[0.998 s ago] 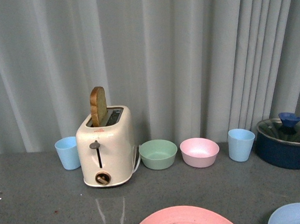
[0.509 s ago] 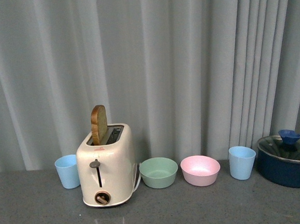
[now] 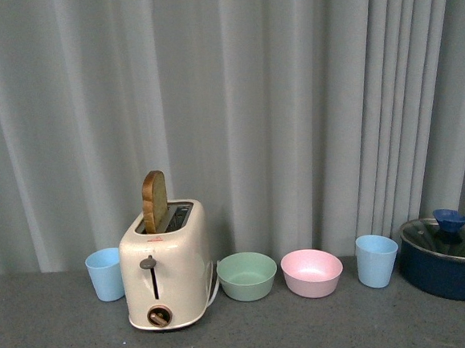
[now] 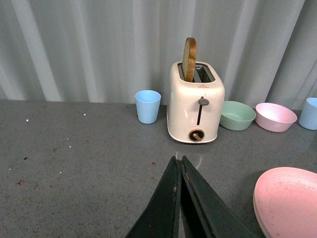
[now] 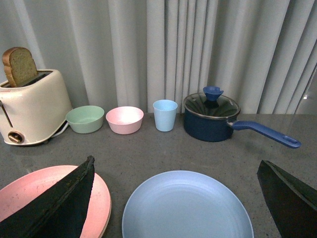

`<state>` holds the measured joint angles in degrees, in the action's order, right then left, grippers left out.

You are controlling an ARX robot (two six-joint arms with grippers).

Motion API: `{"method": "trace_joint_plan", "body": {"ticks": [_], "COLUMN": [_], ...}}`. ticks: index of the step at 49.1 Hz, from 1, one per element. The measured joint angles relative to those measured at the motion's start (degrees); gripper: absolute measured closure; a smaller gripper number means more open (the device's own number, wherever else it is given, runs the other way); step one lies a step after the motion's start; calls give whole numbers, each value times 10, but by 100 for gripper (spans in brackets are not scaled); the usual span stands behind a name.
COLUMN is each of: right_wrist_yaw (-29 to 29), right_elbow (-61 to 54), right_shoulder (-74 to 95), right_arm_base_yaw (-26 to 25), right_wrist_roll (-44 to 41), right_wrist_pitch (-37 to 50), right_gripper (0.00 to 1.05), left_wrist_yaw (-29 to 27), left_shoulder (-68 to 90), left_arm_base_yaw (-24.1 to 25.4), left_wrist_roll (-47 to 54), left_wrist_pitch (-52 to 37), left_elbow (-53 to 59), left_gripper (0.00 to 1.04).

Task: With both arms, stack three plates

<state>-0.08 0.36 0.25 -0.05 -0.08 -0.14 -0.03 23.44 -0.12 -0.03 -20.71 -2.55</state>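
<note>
The pink plate [image 4: 290,203] lies on the grey table, to the side of my left gripper [image 4: 177,159], which is shut and empty above the tabletop. In the right wrist view the pink plate [image 5: 34,186] lies beside the light blue plate [image 5: 187,208], edges close together. My right gripper [image 5: 176,161] is open wide and empty, its fingers spread to either side of the blue plate. The cream-beige plate is not in view. Neither gripper and no plate shows in the front view.
Along the curtain stand a light blue cup [image 3: 105,274], a cream toaster [image 3: 164,272] with a bread slice [image 3: 154,200], a green bowl [image 3: 247,276], a pink bowl [image 3: 312,272], another blue cup [image 3: 376,260] and a dark blue lidded pot [image 3: 448,258] with a long handle [image 5: 267,134].
The front view has tilted upward: the pink and blue plates at its bottom edge have slid out of the picture, and more curtain shows.
</note>
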Motion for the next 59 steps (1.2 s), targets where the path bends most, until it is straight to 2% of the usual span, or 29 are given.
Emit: {"method": "trace_joint_plan", "body": {"ticks": [10, 34, 38, 51, 59], "right_wrist_yaw": [0, 0, 0, 0, 0], "right_elbow": [0, 0, 0, 0, 0], "right_shoulder": [0, 0, 0, 0, 0], "right_arm_base_yaw": [0, 0, 0, 0, 0], "right_wrist_roll": [0, 0, 0, 0, 0], "right_wrist_pitch": [0, 0, 0, 0, 0], "right_gripper": [7, 7, 7, 7, 7], "left_wrist_yaw": [0, 0, 0, 0, 0], "left_shoulder": [-38, -136, -207, -232, -232], "left_arm_base_yaw": [0, 0, 0, 0, 0], "left_wrist_roll": [0, 0, 0, 0, 0], "left_wrist_pitch": [10, 107, 198, 207, 207], "left_elbow": [10, 10, 10, 10, 10], "left_gripper": [101, 101, 101, 101, 63]}}
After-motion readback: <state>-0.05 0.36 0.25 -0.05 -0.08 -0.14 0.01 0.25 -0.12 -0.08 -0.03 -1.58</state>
